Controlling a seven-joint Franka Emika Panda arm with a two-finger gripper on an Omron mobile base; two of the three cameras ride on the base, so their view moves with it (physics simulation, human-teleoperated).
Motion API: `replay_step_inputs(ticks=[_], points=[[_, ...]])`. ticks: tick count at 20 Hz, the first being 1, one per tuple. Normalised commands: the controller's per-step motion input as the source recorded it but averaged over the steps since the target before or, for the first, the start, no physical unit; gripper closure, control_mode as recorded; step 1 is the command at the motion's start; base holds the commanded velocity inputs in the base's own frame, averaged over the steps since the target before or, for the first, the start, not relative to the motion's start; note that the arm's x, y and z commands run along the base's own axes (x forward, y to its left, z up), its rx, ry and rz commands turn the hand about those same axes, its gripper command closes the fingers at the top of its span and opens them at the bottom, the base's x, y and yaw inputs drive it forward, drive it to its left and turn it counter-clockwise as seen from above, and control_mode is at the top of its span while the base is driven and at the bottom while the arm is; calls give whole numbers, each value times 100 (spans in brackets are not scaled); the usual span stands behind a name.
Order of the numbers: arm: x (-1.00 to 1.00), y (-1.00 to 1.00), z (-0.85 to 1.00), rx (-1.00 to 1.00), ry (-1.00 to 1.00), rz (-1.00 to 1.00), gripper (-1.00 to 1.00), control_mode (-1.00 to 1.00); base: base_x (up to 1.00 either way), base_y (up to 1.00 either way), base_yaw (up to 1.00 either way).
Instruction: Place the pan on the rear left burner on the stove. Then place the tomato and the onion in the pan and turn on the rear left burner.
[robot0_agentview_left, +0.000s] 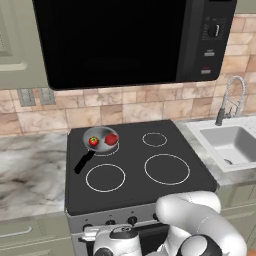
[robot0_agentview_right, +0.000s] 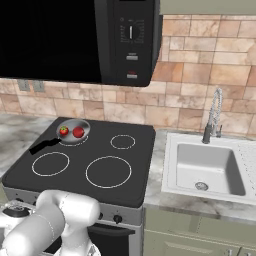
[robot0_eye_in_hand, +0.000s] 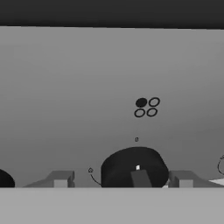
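The shiny grey pan (robot0_agentview_left: 102, 130) (robot0_agentview_right: 75, 122) sits on the rear left burner (robot0_agentview_left: 113, 151) of the black glass stove (robot0_agentview_left: 131, 186) (robot0_agentview_right: 80, 186), its black handle (robot0_agentview_left: 83, 163) pointing toward the front left. Inside it lie the green-stemmed tomato (robot0_agentview_left: 93, 141) (robot0_agentview_right: 63, 131) and, to its right, the plain red onion (robot0_agentview_left: 111, 139) (robot0_agentview_right: 78, 132). My gripper (robot0_eye_in_hand: 122, 179) is low at the stove's silver front panel, open. A black knob (robot0_eye_in_hand: 127, 162) stands between its fingertips (robot0_eye_in_hand: 61, 179), the right one close to it. A four-circle mark (robot0_eye_in_hand: 146, 107) above the knob has its upper-left circle filled.
A second knob (robot0_eye_in_hand: 4, 179) shows at the hand view's left edge. A black microwave (robot0_agentview_left: 130, 40) hangs over the stove. To the right are a sink (robot0_agentview_left: 231, 145) (robot0_agentview_right: 205, 170) and a faucet (robot0_agentview_right: 214, 115); to the left a marble counter (robot0_agentview_left: 30, 170).
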Motion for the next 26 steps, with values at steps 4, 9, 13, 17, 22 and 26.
replay_step_inputs(ticks=[4, 9, 13, 17, 22, 26], points=[[0, 0, -19, -6, 0, 0, 100, -100, 0, 0, 0], [0, 4, -13, -9, 0, 0, 100, -100, 0, 0, 0], [0, 18, -6, -16, 0, 0, 100, -100, 0, 0, 0], [0, 28, 0, -26, 0, 0, 100, -100, 0, 0, 0], [0, 35, 0, -40, 0, 0, 100, -100, 0, 0, 0], [0, 47, 0, -60, 0, 0, 100, -100, 0, 0, 0]])
